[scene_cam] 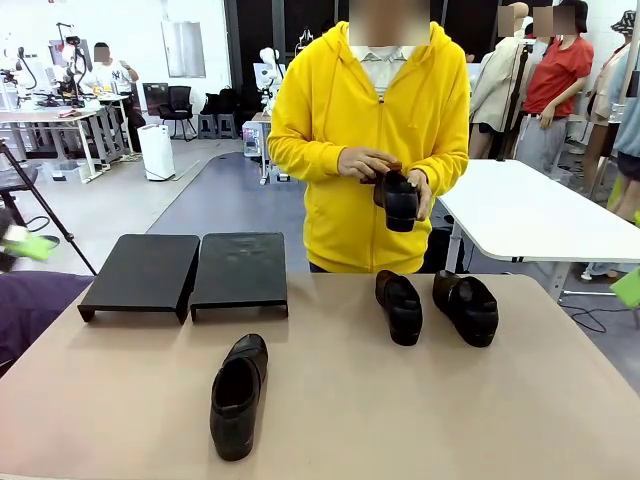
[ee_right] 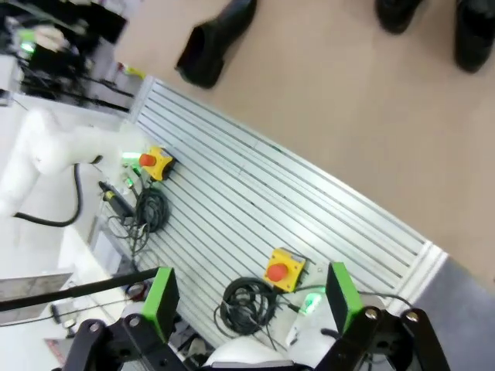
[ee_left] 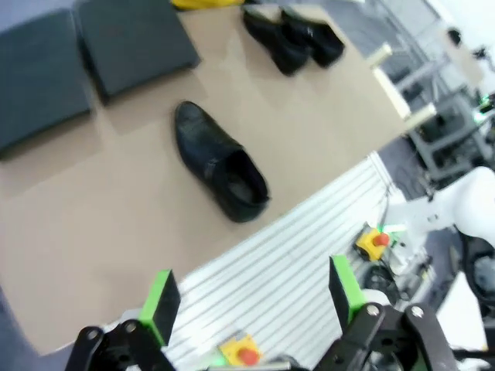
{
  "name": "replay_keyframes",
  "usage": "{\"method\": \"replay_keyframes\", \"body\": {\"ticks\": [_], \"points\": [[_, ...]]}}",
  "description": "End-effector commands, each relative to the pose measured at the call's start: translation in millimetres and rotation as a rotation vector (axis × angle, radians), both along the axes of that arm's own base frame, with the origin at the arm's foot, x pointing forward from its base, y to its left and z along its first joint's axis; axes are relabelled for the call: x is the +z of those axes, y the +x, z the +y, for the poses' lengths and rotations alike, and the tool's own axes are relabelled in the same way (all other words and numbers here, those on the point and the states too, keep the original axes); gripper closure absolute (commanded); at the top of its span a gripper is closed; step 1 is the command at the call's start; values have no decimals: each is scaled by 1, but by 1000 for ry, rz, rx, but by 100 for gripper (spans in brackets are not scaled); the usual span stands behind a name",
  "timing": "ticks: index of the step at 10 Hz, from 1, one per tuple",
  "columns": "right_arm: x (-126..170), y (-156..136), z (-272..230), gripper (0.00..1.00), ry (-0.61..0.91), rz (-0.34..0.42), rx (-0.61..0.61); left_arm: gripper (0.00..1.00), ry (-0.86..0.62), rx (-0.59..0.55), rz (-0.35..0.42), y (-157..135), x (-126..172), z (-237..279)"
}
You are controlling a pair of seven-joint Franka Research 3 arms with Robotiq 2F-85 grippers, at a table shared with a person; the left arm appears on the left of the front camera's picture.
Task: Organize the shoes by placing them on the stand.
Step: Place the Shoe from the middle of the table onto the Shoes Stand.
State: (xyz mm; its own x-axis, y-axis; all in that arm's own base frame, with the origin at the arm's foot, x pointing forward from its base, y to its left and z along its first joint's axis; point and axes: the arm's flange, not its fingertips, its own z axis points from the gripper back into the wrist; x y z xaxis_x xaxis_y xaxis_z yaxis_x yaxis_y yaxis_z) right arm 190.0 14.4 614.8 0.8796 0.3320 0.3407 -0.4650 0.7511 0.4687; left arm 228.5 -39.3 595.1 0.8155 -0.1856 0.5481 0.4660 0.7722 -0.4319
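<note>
black shoe [scene_cam: 238, 397] near-far, toe apparently away

Robotics lab. Open grey-floored hall; long white desk [scene_cam: 530, 215]; ribbed aluminium mounting plate [ee_right: 325, 216] carrying a yellow emergency-stop box with red button [ee_right: 282, 270] and coiled black cables [ee_right: 247, 305].

Three shoes cut off at the right wrist view's top edge
</note>
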Motion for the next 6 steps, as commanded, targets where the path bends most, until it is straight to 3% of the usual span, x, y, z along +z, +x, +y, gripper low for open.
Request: {"method": "replay_keyframes", "body": {"ticks": [1, 4, 5, 6], "points": [[2, 2, -1, 0, 2, -11, 24, 0, 66, -68, 155, 47, -54, -98], [2, 2, -1, 0, 2, -11, 24, 0, 223, 72, 242, 90, -133, -188], [2, 2, -1, 0, 2, -11, 24, 0, 250, 132, 276, 90, -146, -214], [2, 2, -1, 0, 2, -11, 24, 0, 274, 108, 242, 89, -151, -230]]}}
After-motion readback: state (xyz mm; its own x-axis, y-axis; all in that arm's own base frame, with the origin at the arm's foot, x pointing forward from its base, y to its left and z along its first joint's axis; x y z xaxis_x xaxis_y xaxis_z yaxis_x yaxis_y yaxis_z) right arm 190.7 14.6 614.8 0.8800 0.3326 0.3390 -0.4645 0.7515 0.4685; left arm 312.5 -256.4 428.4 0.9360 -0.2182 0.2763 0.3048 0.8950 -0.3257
